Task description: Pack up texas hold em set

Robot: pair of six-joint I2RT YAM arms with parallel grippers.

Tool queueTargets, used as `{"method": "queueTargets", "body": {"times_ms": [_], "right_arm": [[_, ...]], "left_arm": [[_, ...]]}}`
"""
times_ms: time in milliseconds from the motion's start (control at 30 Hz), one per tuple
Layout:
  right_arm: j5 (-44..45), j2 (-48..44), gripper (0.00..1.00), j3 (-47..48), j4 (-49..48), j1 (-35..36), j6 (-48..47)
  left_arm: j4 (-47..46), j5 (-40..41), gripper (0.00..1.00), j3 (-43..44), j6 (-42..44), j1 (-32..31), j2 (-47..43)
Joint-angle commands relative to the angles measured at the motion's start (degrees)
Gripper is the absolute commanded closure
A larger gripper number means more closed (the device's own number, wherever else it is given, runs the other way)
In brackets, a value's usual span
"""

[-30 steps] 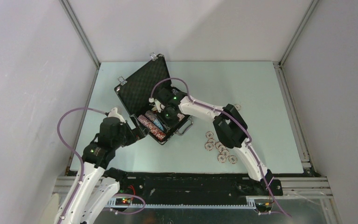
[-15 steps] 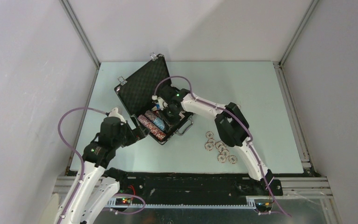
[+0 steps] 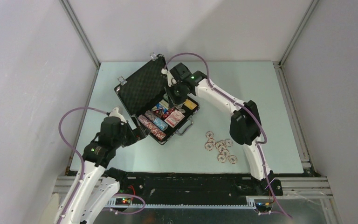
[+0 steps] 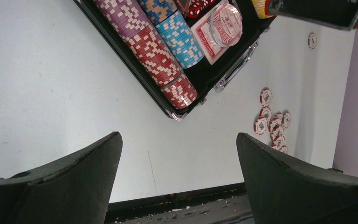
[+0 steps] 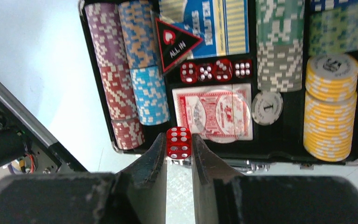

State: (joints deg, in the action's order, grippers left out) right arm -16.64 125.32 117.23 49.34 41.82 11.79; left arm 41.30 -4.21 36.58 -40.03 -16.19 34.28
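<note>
The black case (image 3: 144,86) lies open at the table's back left, its foam lid leaning back. Rows of multicoloured chips (image 5: 121,70), a red card deck (image 5: 212,112), a blue deck (image 5: 219,23) and a row of red dice (image 5: 216,71) fill its tray. My right gripper (image 3: 175,91) hovers above the tray near the lid, shut on one red die (image 5: 179,142) pinched between its fingertips. My left gripper (image 4: 179,144) stands wide open over bare table, just short of the case's near corner (image 4: 208,80), with nothing between its fingers.
Several loose red-and-white chips (image 3: 220,148) lie scattered on the table right of the case, also at the right edge of the left wrist view (image 4: 272,123). The case's silver handle (image 3: 185,127) faces them. Grey walls enclose the table on three sides.
My right gripper closed on a red die inside the case, then rose and moved back toward the lid with it. The tray's contents now show from above. The left arm stayed still.
</note>
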Motion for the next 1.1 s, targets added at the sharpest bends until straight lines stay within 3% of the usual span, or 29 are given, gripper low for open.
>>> {"method": "queueTargets", "body": {"times_ms": [0, 333, 1067], "right_arm": [[3.7, 3.0, 0.93, 5.3, -2.5, 1.8, -0.3], [11.4, 5.9, 0.93, 4.3, -8.3, 6.3, 0.2], [15.0, 10.2, 0.91, 0.4, -13.5, 8.6, 0.4]], "left_arm": [[-0.7, -1.6, 0.00, 3.1, 1.2, -0.2, 0.4], [-1.1, -2.0, 0.00, 3.6, 2.0, -0.2, 0.2], [-1.0, -3.2, 0.00, 2.9, 1.9, -0.2, 2.2]]}}
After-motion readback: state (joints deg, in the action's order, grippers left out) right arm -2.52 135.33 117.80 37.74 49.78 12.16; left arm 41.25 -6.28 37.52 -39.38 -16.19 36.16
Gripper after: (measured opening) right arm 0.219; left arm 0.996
